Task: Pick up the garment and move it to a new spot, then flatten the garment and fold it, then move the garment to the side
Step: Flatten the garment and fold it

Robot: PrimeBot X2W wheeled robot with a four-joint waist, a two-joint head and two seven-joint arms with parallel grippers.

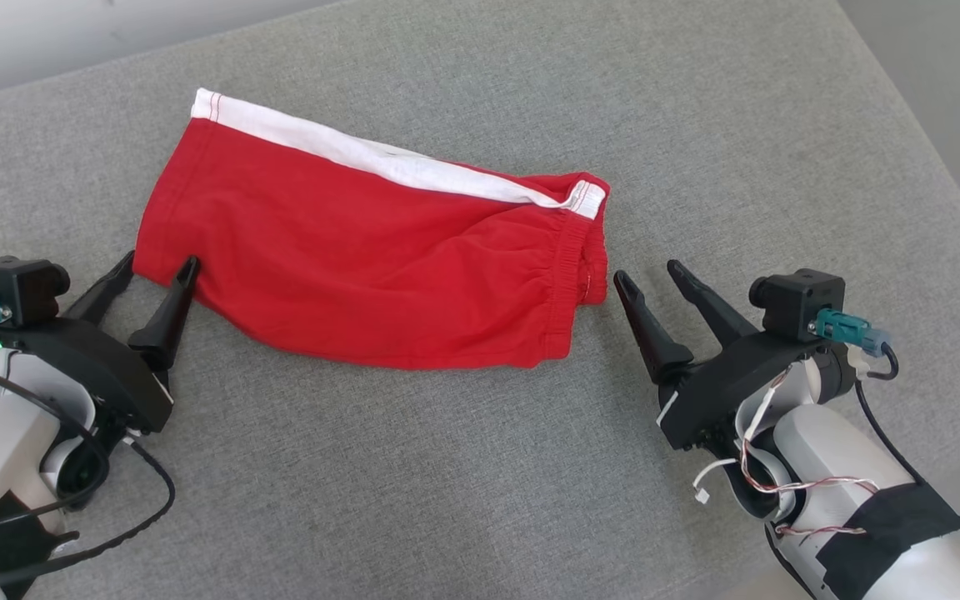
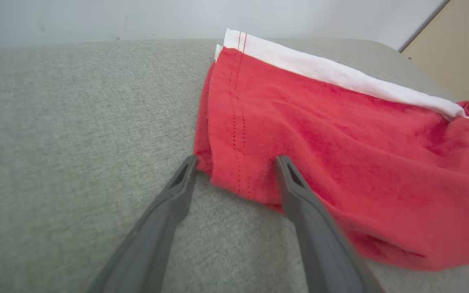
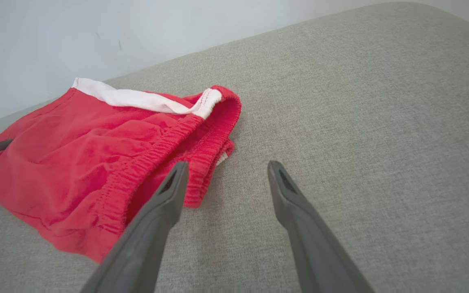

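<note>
My left fingers stand wide apart and hold nothing. The hem corner of a pair of red cotton shorts with a white side stripe lies between their tips. My right fingers are equally wide and empty, one tip just beside the gathered elastic waistband, the other over bare cloth. The shorts stretch from one pair of fingers to the other on a grey woven upholstered cushion. They look doubled leg over leg and fairly smooth, so I judge the flattening and a first fold done. Perhaps a further fold, and the move to the side, are left.
</note>
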